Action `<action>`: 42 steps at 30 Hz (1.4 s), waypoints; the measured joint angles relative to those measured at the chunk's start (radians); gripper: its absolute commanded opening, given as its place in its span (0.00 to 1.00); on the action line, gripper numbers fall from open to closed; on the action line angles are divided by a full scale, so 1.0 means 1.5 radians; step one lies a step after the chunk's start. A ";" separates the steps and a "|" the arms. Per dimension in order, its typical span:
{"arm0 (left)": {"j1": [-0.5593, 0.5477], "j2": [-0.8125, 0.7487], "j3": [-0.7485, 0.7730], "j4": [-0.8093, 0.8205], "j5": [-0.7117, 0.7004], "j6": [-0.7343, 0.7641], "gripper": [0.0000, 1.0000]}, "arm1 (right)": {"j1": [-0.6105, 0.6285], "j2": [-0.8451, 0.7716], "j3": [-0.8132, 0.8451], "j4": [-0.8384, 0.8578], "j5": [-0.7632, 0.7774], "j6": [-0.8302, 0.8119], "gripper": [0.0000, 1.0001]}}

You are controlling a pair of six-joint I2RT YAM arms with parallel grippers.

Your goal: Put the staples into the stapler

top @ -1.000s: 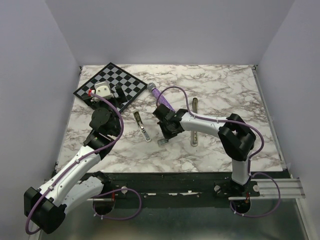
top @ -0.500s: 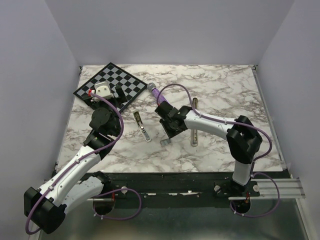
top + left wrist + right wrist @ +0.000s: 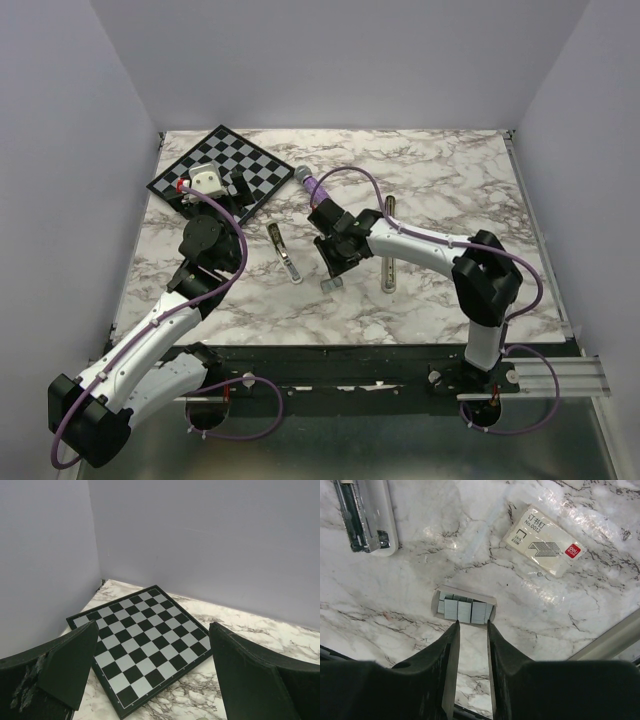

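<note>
Right gripper [image 3: 472, 630]: barely parted, empty, tips right by the small silver-grey block of metal staples [image 3: 463, 609], toward the marble counter [image 3: 450, 180] near edge
Left gripper [image 3: 152, 630]: spread wide, empty, by the far-left corner

Bg: plain lilac walls [image 3: 340, 60] on 3 sides w/ marble tabletop [image 3: 450, 175], even light.
</note>
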 measured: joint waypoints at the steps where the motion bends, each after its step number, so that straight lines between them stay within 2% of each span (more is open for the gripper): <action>1: 0.000 0.000 0.000 0.000 0.000 0.000 0.99 | 0.000 0.005 0.000 0.000 -0.001 0.001 0.36; 27: 0.000 0.000 0.000 0.000 0.001 0.000 0.99 | 0.000 0.071 0.009 -0.001 0.002 0.012 0.28; 34: 0.000 0.000 0.000 0.000 0.004 0.000 0.99 | 0.000 0.076 0.014 -0.001 -0.007 0.012 0.30; 42: 0.000 -0.001 0.000 0.000 0.005 0.000 0.99 | 0.000 0.077 0.015 -0.001 -0.020 0.016 0.38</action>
